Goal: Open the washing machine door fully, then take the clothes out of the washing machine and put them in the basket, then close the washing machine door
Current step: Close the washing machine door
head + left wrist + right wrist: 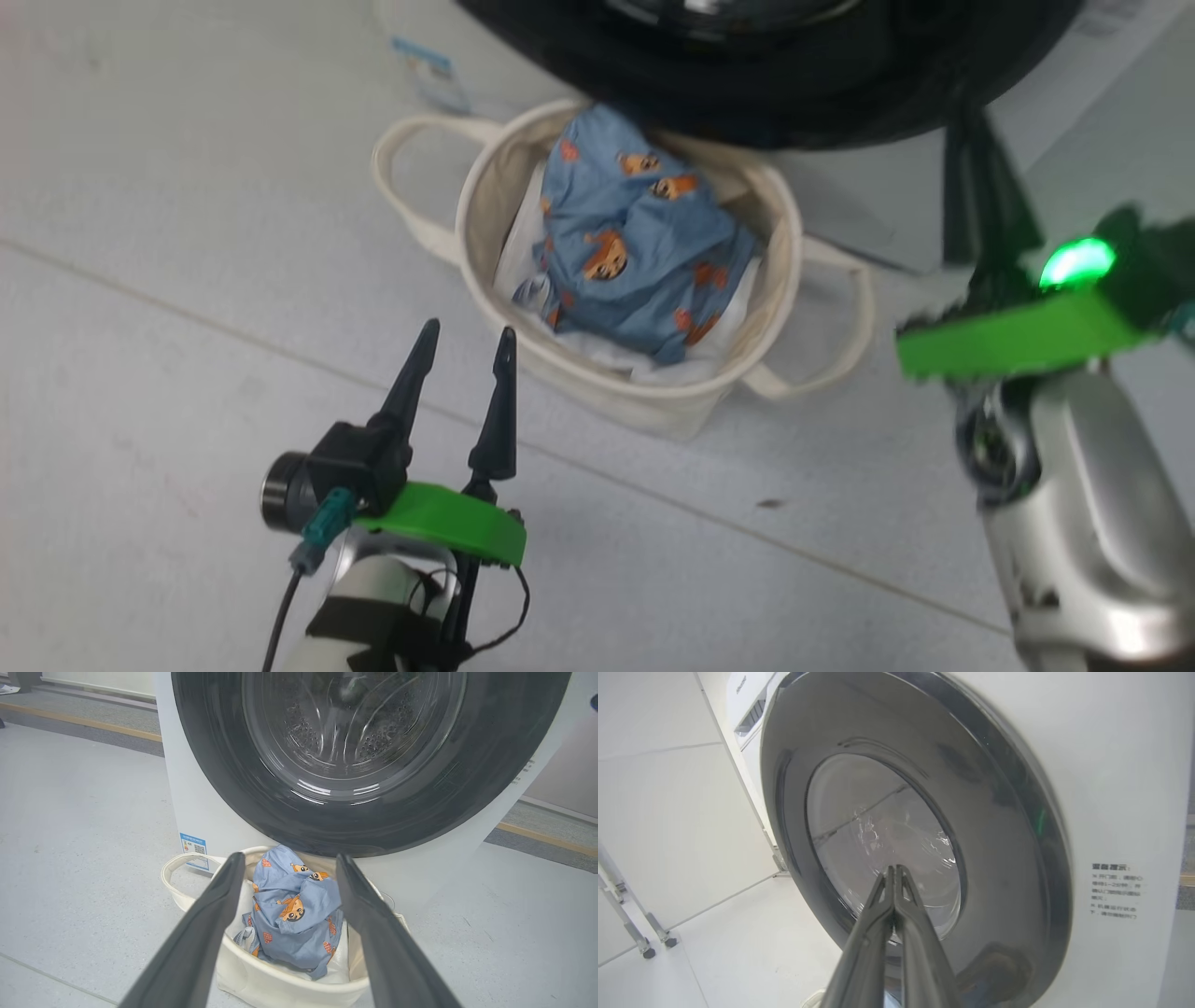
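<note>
The round cream basket [653, 401] stands on the floor just in front of the washing machine [878, 205], with the light blue clothes [635, 243] bundled inside. My left gripper [469, 327] hovers open and empty on the near side of the basket. The left wrist view looks between its fingers [290, 856] at the clothes [294, 905], the basket [280, 984] and the black-rimmed washing machine door [224, 765]. The door [994, 812] lies flat against the white machine [1111, 788]. My right gripper [894, 868] is shut and empty, tips at the glass window; contact is unclear. The right gripper [969, 121] points at the door [766, 93].
A white sheet [607, 359] lies under the clothes in the basket. The machine carries a blue sticker [193, 847] low on its front and a text label [1115, 891] beside the door. Metal frame legs [644, 947] stand on the floor beside the machine.
</note>
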Robot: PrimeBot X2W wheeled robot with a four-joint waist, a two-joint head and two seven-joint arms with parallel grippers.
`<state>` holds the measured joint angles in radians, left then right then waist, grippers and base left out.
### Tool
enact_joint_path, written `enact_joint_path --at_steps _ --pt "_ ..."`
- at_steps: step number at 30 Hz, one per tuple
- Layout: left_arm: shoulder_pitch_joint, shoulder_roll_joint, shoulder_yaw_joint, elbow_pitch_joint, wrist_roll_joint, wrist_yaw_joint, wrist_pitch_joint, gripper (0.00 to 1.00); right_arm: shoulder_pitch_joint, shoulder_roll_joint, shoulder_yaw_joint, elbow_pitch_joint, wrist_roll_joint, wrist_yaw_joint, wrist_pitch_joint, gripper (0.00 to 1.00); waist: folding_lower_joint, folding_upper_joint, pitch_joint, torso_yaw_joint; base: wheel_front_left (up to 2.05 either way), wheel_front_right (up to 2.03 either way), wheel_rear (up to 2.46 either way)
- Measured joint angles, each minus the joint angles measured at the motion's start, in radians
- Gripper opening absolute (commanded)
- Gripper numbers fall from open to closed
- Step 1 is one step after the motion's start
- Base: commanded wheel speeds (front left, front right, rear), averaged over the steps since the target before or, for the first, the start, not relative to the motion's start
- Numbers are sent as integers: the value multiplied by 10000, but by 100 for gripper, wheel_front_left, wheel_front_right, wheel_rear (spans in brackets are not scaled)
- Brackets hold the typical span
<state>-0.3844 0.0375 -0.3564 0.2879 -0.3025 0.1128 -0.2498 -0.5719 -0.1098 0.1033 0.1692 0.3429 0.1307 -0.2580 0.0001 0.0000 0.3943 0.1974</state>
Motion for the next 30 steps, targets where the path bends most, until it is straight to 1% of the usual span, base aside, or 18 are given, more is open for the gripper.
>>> enact_joint_path --at_steps 5,8,11,12,14,20,21,22,23,26,27,30 --pt "321 2 127 15 355 -182 0 100 1471 -205 575 -865 -173 0 0 0 0 0 -833 -298 0 0 0" --pt "655 6 209 56 364 -347 0 100 2406 -205 646 -1360 -213 2 2 0 0 0 -1327 -521 0 0 0" --pt "1022 10 251 77 360 -451 0 100 3356 -188 378 -1795 -353 0 2 0 -1 0 -1774 -770 0 0 0" --pt "1217 12 322 54 360 -568 0 100 3947 -142 146 -2150 -525 0 2 0 -1 0 -2039 -950 0 0 0" --pt "1396 12 454 13 360 -688 0 100 4450 56 -159 -2487 -596 2 2 0 -1 0 -2272 -1145 0 0 0" --pt "2052 38 717 -96 431 -976 0 100 5701 416 -1097 -2731 -610 2 2 0 -1 0 -2891 -1688 0 0 0" --pt "2140 42 767 -132 476 -1032 0 100 5865 449 -1246 -2731 -610 0 2 14 -1 0 -2974 -1775 0 0 0" --pt "2209 44 805 -184 500 -1058 0 100 5987 491 -1407 -2731 -610 2 2 74 -1 0 -3045 -1855 0 0 0" --pt "2248 48 834 -215 545 -1068 0 100 6072 535 -1557 -2729 -610 0 2 99 -1 0 -3114 -1932 0 0 0" --pt "2305 52 867 -268 575 -1164 0 100 6218 614 -1975 -2644 -754 0 2 100 -1 0 -3293 -2117 0 0 0" --pt "2341 52 871 -282 596 -1227 0 100 6235 637 -2144 -2485 -815 0 2 100 -1 1 -3340 -2164 0 0 0" --pt "2447 54 861 -343 654 -1237 0 100 6334 658 -2474 -1850 -959 2 4 100 -2 1 -3392 -2260 0 0 0"
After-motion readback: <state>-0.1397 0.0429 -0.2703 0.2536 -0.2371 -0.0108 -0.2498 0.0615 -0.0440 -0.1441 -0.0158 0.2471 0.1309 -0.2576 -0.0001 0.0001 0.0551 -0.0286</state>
